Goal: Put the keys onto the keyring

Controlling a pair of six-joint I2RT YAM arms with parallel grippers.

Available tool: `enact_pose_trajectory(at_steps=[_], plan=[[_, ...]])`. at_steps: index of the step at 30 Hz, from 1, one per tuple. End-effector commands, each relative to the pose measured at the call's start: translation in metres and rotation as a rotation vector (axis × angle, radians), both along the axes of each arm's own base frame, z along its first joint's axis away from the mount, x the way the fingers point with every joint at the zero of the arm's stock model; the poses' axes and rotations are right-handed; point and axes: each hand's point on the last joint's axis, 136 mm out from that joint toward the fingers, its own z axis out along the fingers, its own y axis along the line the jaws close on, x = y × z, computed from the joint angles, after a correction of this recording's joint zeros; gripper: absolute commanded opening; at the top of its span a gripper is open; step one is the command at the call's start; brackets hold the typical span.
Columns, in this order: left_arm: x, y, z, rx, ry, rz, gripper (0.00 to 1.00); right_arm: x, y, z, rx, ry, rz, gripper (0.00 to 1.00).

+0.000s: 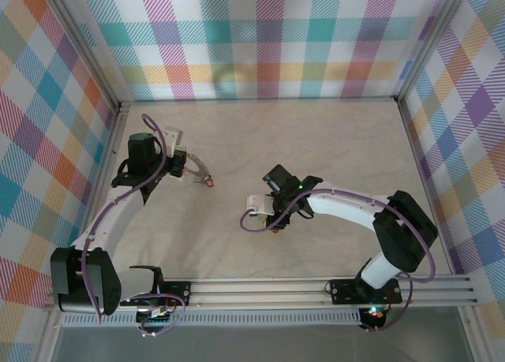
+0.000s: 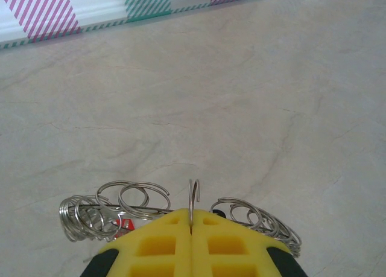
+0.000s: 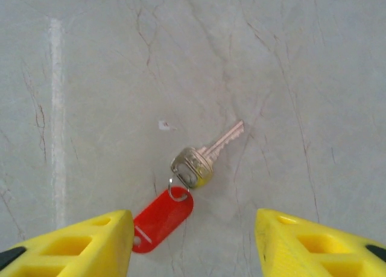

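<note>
Under spread right gripper [image 3: 193,221], key [image 3: 198,160]; left gripper [image 2: 191,221] clamps keyring [image 2: 193,197]

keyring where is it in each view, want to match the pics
top external: left of centre, the keyring at the tip of the left gripper.
left wrist: bottom centre, keyring loops fan out beyond the shut yellow fingers, one loop pinched between them.
shared landmark: the red tag beside the ring.

A silvery, red-tagged key [image 3: 205,157] lay flat on the table [image 3: 90,78], blade angled up-right. The keyring [image 2: 142,200], a chain of wire loops, sat pinched in the left gripper [image 2: 192,224].
</note>
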Motion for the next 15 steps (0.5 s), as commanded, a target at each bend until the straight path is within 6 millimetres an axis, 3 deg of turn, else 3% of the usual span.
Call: enact_pose_trajectory(at_steps=[1,9,15], plan=[[-0.003,-0.012,0.008,0.008,-0.034,-0.053,0.00,-0.007,0.015,-0.008,0.040,0.039,0.084,0.52],[-0.006,-0.030,0.006,-0.004,-0.027,-0.116,0.00,0.001,0.006,-0.027,-0.034,0.028,0.063,0.54],[-0.007,-0.036,0.007,-0.011,-0.024,-0.133,0.00,0.002,0.007,-0.034,-0.033,0.046,0.026,0.44]])
